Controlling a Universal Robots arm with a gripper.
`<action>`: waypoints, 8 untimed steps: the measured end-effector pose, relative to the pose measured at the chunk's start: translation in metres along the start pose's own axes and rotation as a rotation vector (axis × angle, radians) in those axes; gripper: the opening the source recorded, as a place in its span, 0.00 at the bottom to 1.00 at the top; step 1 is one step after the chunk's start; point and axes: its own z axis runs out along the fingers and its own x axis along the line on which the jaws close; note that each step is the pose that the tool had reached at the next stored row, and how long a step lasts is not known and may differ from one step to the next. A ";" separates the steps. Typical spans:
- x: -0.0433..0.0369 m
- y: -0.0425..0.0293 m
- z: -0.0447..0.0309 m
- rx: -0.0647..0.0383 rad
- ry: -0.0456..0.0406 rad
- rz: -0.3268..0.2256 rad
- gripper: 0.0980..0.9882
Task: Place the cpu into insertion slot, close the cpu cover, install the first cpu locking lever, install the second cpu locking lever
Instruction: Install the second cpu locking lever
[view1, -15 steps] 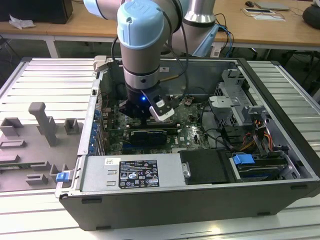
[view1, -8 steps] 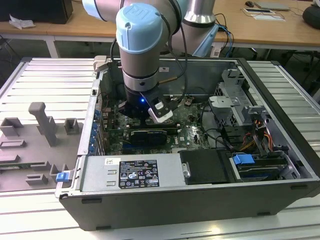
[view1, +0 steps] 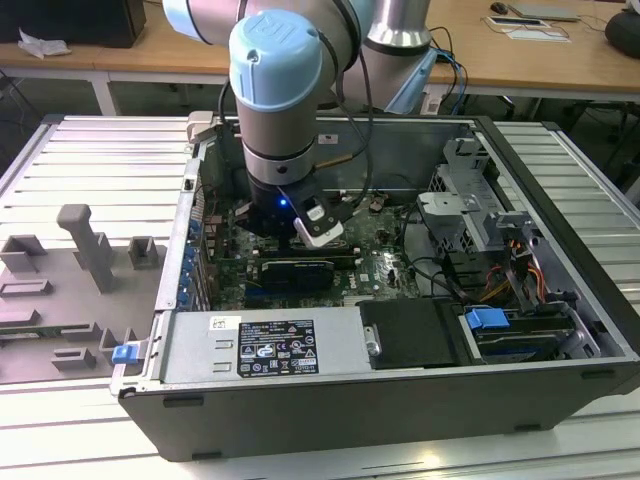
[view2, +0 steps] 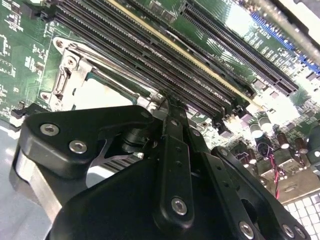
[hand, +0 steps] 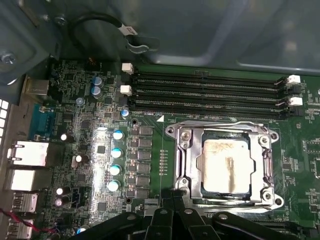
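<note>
Just beyond my black tool (hand: 172, 200), whose fingertips meet closed and empty, the pale silvery-beige square cpu (hand: 226, 165) lies under the silvery metal frame cover (hand: 186, 150).

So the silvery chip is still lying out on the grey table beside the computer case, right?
Not quite. The first wrist view shows the silvery chip already seated in its socket on the green board inside the case, with the metal cover frame around it.

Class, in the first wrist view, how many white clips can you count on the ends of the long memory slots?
4. Two white clips sit at the slot ends nearer the black cable; two more sit at the opposite ends. None seems hidden.
</note>
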 end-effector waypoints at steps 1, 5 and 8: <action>0.0004 0.0000 0.0000 -0.001 -0.0001 0.000 0.01; 0.0007 0.0007 -0.0026 -0.002 -0.0002 0.000 0.01; 0.0004 0.0040 -0.0097 -0.001 -0.0001 0.000 0.01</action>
